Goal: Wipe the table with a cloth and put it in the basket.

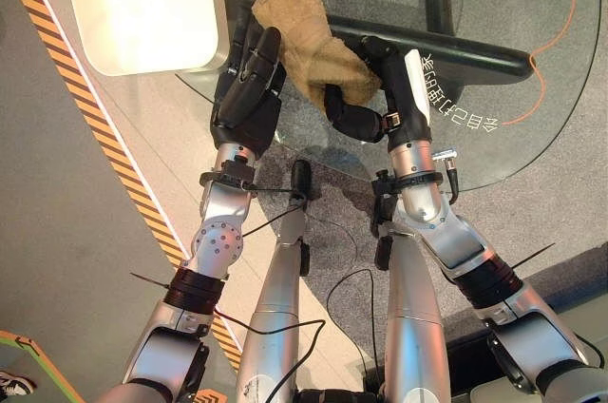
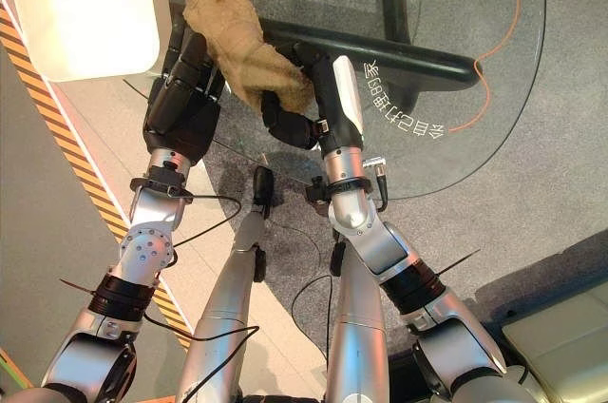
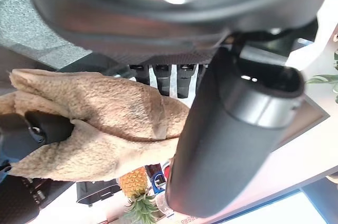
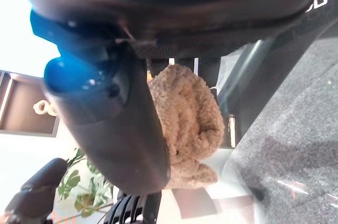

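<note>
Left eye view: tan cloth (image 1: pixel 313 42) in right hand (image 1: pixel 366 108), above glass table (image 1: pixel 532 137).

You're looking at a showroom or demo-lab sort of space, judging by the round glass table (image 1: pixel 494 61) on grey carpet (image 1: pixel 57 194), the black-and-orange hazard tape (image 1: pixel 104 137) marking the floor, and a white bench (image 1: pixel 142 4) beside it.

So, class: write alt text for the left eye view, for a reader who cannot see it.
The right hand grips a tan cloth above a glass table. The left hand rests open beside the cloth.
</note>
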### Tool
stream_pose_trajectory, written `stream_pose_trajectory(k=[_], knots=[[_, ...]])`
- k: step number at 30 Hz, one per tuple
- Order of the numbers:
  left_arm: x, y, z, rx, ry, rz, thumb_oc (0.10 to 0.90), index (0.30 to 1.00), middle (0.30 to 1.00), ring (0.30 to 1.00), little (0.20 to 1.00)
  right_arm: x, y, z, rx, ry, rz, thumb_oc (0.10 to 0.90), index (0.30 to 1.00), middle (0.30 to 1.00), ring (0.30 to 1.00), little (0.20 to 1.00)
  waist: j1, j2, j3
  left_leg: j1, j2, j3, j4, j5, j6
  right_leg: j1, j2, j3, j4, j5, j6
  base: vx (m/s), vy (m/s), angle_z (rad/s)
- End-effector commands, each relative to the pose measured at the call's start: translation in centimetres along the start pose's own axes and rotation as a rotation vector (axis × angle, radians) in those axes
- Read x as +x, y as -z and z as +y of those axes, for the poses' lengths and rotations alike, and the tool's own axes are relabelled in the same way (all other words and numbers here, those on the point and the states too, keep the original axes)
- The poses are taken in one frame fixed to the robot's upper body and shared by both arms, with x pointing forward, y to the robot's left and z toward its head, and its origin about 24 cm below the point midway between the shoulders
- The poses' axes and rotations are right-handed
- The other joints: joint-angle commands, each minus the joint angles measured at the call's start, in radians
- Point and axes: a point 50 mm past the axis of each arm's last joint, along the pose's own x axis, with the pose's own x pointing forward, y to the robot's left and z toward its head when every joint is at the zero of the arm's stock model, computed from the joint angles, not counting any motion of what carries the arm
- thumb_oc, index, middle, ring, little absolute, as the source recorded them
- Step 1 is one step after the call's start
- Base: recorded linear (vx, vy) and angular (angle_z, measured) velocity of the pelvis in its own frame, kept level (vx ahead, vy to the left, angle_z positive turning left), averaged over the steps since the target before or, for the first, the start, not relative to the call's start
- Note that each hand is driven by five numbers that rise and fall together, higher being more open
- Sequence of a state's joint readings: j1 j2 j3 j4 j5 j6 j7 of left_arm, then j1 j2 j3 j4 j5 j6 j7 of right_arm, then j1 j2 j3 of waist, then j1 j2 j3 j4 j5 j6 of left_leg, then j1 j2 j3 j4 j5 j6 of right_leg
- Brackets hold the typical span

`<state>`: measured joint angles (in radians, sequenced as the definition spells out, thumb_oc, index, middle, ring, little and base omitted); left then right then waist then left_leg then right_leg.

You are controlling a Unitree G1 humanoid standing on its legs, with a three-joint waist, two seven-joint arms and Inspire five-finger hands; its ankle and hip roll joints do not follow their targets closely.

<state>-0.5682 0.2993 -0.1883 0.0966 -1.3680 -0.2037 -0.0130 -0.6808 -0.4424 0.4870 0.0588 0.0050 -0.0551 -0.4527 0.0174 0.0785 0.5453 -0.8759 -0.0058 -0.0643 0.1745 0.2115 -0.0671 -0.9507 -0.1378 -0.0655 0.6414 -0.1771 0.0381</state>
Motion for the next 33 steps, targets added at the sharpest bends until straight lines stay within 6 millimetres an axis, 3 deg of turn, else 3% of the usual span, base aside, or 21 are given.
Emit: stream_pose_trajectory(k=[1, 27, 29, 31, 32, 33], knots=[[1.6, -1.2, -4.5, 0.006, 0.235, -0.078, 0.800, 0.900, 0.900, 0.900, 0.900, 1.1, -9.5, 0.1, 0.164, -0.043, -0.446, 0.100, 0.300, 0.300, 0.300, 0.200, 0.010, -0.019, -0.025, 0.000, -0.010, 0.012, 0.166, -0.169, 0.031, 0.053, -0.026, 0.011, -0.278, 0.212, 0.077, 0.00, 0.000, 0.00], [1.6, -1.1, -4.8, 0.054, 0.251, -0.060, 0.800, 0.900, 0.900, 0.900, 0.900, 1.1, -9.5, 1.0, 0.122, -0.143, -0.439, 0.100, 0.300, 0.300, 0.300, 0.200, 0.020, -0.028, -0.025, 0.005, -0.014, 0.008, 0.155, -0.166, 0.030, 0.061, -0.024, 0.000, -0.288, 0.210, 0.074, 0.00, 0.000, 0.00], [1.6, -1.1, -4.7, 0.057, 0.250, -0.059, 0.712, 0.825, 0.825, 0.825, 0.812, 1.0, -9.7, 1.1, 0.110, -0.152, -0.452, 0.100, 0.300, 0.300, 0.300, 0.200, 0.020, -0.028, -0.025, 0.004, -0.015, 0.007, 0.156, -0.167, 0.030, 0.061, -0.023, -0.001, -0.288, 0.209, 0.074, 0.00, 0.000, 0.00], [1.6, -1.2, -4.7, 0.064, 0.248, -0.068, 0.207, 0.392, 0.392, 0.392, 0.307, 1.1, -9.9, 1.2, 0.105, -0.163, -0.457, 0.100, 0.300, 0.300, 0.300, 0.200, 0.020, -0.028, -0.025, 0.007, -0.014, 0.007, 0.155, -0.167, 0.030, 0.063, -0.022, 0.001, -0.288, 0.210, 0.074, 0.00, 0.000, 0.00], [1.6, -1.3, -4.7, 0.064, 0.250, -0.069, 0.100, 0.300, 0.300, 0.300, 0.200, 1.1, -9.9, 1.2, 0.105, -0.167, -0.456, 0.100, 0.300, 0.300, 0.300, 0.200, 0.020, -0.028, -0.025, 0.008, -0.014, 0.008, 0.154, -0.167, 0.030, 0.063, -0.022, 0.002, -0.289, 0.210, 0.074, 0.00, 0.000, 0.00], [1.6, -1.2, -4.8, 0.065, 0.251, -0.069, 0.100, 0.300, 0.300, 0.300, 0.200, 1.1, -9.9, 1.2, 0.104, -0.170, -0.456, 0.100, 0.300, 0.300, 0.300, 0.200, 0.020, -0.027, -0.025, 0.008, -0.014, 0.008, 0.154, -0.167, 0.030, 0.063, -0.022, 0.002, -0.290, 0.210, 0.074, 0.00, 0.000, 0.00]])
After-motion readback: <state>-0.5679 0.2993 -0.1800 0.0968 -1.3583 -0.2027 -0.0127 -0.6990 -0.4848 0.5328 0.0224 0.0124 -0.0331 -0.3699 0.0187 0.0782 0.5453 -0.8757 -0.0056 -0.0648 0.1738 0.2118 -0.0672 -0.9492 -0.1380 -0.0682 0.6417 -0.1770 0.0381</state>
